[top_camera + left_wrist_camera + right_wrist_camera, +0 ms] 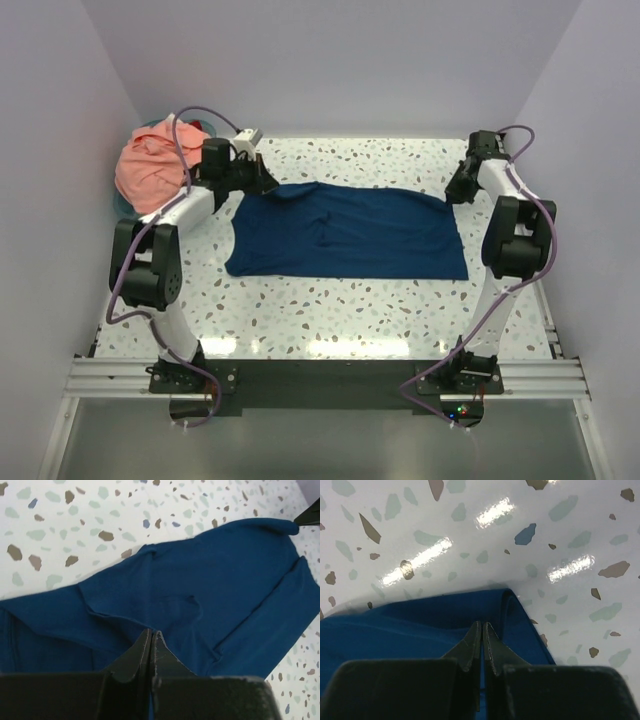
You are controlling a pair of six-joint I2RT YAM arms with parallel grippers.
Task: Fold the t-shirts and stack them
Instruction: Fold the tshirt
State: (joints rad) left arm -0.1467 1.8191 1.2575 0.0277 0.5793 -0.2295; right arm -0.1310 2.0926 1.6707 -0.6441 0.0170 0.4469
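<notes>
The navy blue t-shirt (345, 232) lies spread across the middle of the table, folded lengthwise, with no print showing. My left gripper (262, 183) is at its far left corner. In the left wrist view the left gripper (151, 633) is shut, with a sliver of the navy cloth (200, 585) between the jaws. My right gripper (455, 190) is at the shirt's far right corner. In the right wrist view the right gripper (482, 625) is shut on the navy cloth's folded edge (420, 620). The salmon-pink t-shirt (150, 165) lies bunched at the far left.
The salmon-pink shirt sits heaped in a teal basket (118, 203) at the far left corner, behind the left arm. The speckled white table (330, 305) is walled on three sides. A metal rail (320, 378) with the arm bases runs along the near edge.
</notes>
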